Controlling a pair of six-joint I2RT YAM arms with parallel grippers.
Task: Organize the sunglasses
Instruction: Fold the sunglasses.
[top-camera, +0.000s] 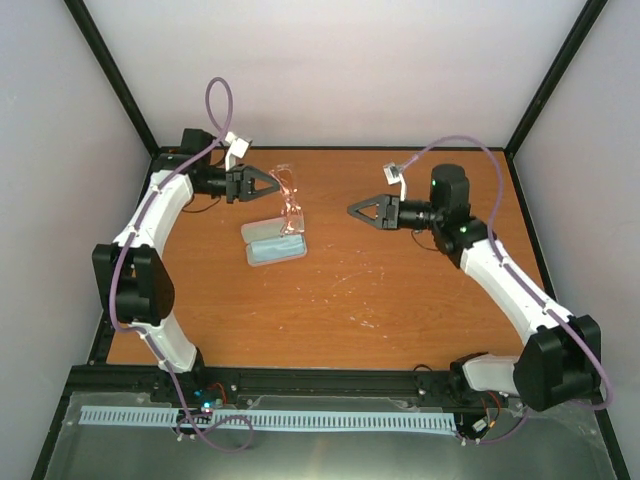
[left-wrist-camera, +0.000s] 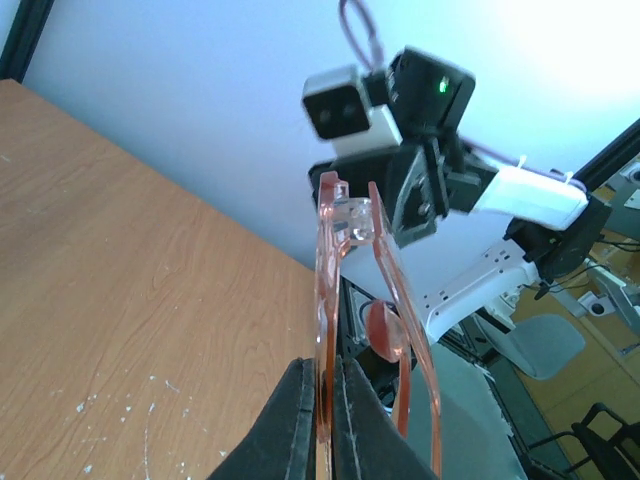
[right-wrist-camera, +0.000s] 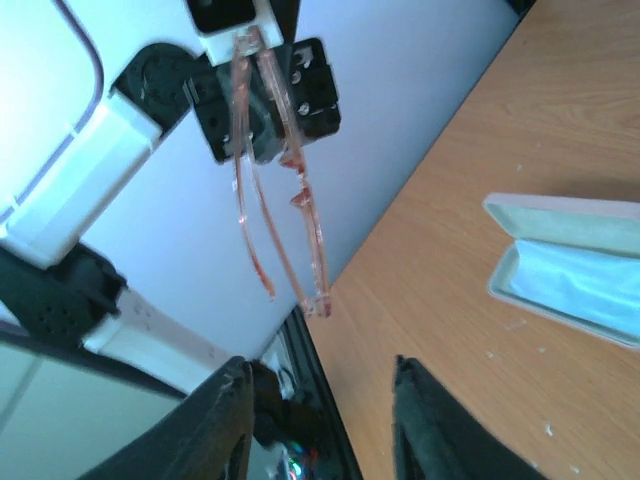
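My left gripper (top-camera: 277, 185) is shut on one arm of the sunglasses (top-camera: 291, 203) and holds them in the air over the table's left half. They are thin, translucent and orange-pink. In the left wrist view the frame (left-wrist-camera: 325, 280) runs up from between my closed fingers (left-wrist-camera: 327, 366). My right gripper (top-camera: 351, 211) is open and empty, to the right of the glasses and pointing at them. In the right wrist view the glasses (right-wrist-camera: 303, 205) hang from the left gripper (right-wrist-camera: 262, 100), beyond my spread fingers (right-wrist-camera: 320, 365). The pale grey case (top-camera: 275, 243) lies open on the table below the glasses.
The case (right-wrist-camera: 565, 262) shows its pale blue lining in the right wrist view. The wooden table (top-camera: 400, 290) is walled by white panels with black corner posts (top-camera: 120, 80). The right arm (left-wrist-camera: 520, 195) faces the left wrist camera.
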